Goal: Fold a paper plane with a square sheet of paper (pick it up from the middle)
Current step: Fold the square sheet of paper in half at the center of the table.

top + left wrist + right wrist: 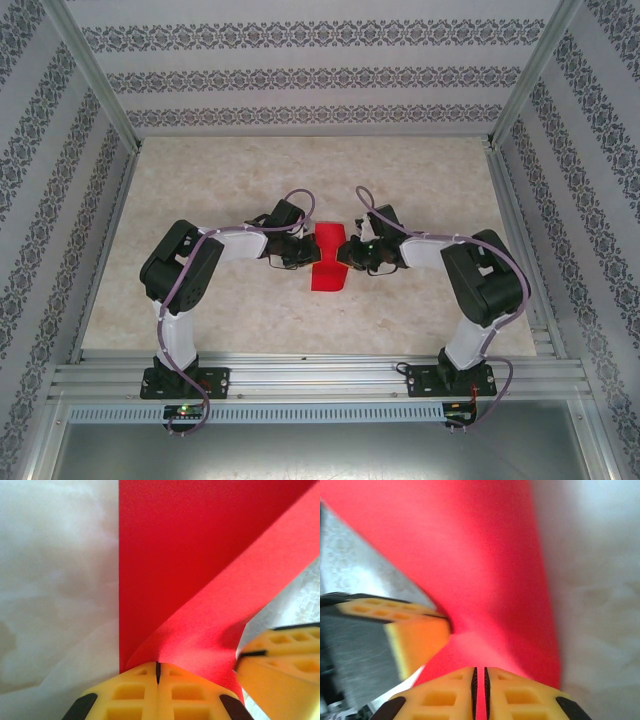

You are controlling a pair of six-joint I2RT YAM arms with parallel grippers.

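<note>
Item: paper [328, 262], red, mid-bench, about midway between the left and right edges. It is pinched at its waist from one side: left gripper [158, 672] clamped on one edge, right gripper [480, 680] part open at the opposite edge. I cannot tell whether its near end touches the bench [250, 320]. Risks, as I judge them: pulling apart tears it; an uneven grip skews the crease.

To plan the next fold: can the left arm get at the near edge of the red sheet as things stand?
Probably not yet. The left gripper is shut on the red sheet at its middle, with the right gripper part open opposite. It must let go first; nothing else seems to block that edge.
</note>
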